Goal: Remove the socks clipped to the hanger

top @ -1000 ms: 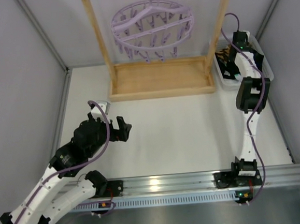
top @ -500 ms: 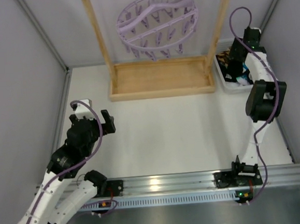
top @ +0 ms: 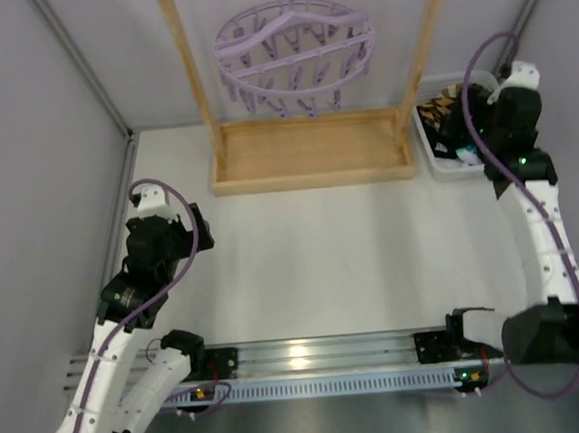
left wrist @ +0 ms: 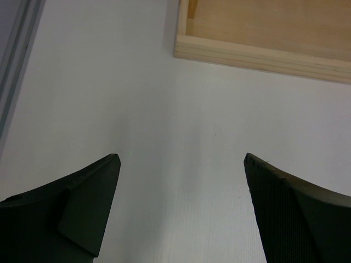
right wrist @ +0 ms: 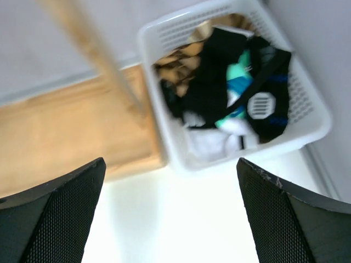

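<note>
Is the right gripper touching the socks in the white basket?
Apart. In the right wrist view the right gripper is open and empty; the basket rim and bare table separate its fingers from the socks.

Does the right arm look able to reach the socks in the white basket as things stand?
Likely yes: the right gripper hangs open facing the white basket, and the socks lie uncovered on top, nothing between.

Lilac hanger [top: 295, 58] hangs in frame [top: 312, 180]; socks [right wrist: 219, 87] heaped in basket [right wrist: 315, 129].
</note>
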Controlling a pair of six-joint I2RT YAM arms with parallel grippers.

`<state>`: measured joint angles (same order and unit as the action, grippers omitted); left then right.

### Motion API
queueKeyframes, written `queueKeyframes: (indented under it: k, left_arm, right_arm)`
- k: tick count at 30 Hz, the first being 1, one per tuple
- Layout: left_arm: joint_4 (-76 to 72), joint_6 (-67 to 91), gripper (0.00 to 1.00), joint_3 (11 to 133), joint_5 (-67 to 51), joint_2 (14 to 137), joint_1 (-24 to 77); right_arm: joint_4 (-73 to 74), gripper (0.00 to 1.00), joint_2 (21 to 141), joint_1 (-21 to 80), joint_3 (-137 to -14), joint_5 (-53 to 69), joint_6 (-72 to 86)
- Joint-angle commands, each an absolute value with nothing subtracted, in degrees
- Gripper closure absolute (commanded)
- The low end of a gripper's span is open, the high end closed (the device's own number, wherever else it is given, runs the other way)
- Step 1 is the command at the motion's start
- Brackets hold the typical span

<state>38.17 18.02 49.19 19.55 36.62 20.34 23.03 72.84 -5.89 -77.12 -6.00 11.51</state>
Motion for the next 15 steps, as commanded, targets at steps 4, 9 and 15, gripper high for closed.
queueKeyframes:
  k: [4, 9, 15]
  left_arm:
    - [35.7, 16.3, 0.02, 50.2, 11.1, 37.1, 13.1]
    - [34.4, 15.1, 0.02, 48.3, 12.2, 33.6, 13.0]
    - [32.9, 14.7, 0.02, 46.3, 9.8, 31.7, 13.0]
  right_arm:
    - [27.2, 0.01, 55.8, 13.5, -65.6, -14.7, 8.2]
    - [33.7, 0.01, 47.5, 17.1, -62.1, -15.6, 9.2]
    - [37.3, 0.01, 39.0, 17.6, -59.2, -18.5, 8.4]
